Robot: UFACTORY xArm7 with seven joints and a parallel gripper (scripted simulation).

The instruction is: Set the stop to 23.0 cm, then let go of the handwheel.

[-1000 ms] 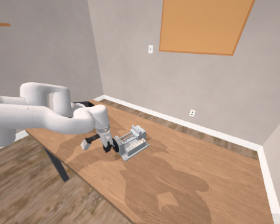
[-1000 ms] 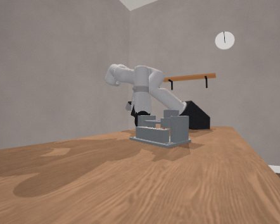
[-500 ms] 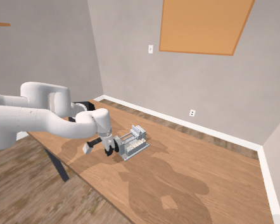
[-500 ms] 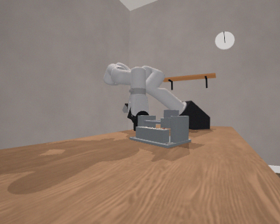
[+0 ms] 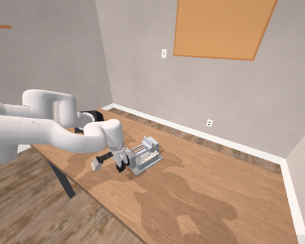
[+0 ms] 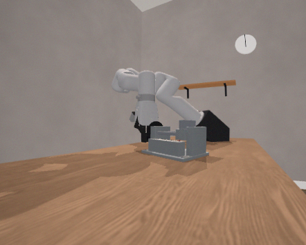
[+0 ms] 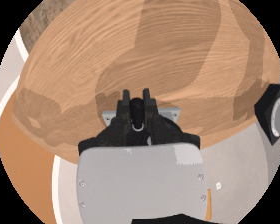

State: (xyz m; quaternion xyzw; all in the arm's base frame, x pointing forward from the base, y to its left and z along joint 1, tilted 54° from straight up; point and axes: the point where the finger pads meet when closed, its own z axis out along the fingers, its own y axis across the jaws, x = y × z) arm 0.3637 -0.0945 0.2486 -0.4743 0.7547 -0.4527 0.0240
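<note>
The grey stop device (image 5: 136, 171) (image 6: 166, 148) stands on the table. Its stop (image 6: 187, 124) is on the rails toward the end away from the handwheel, with a small red mark (image 5: 153, 151) (image 6: 178, 140) over the scale. The scale's numbers are too small to read. The black handwheel (image 6: 156, 124) is at the near end in the top view, mostly hidden by my gripper. My gripper (image 5: 121, 169) (image 6: 144, 140) (image 7: 136, 97) points down beside it. In the wrist view, its fingers are shut on the handwheel's black handle (image 7: 137, 106).
The wooden table (image 5: 231, 179) (image 6: 163, 207) (image 7: 166, 30) carries the device. A black angular block (image 6: 214, 128) (image 7: 271, 112) stands beyond the device in the exterior view, beside the arm. The table's long front edge runs below the gripper in the top view.
</note>
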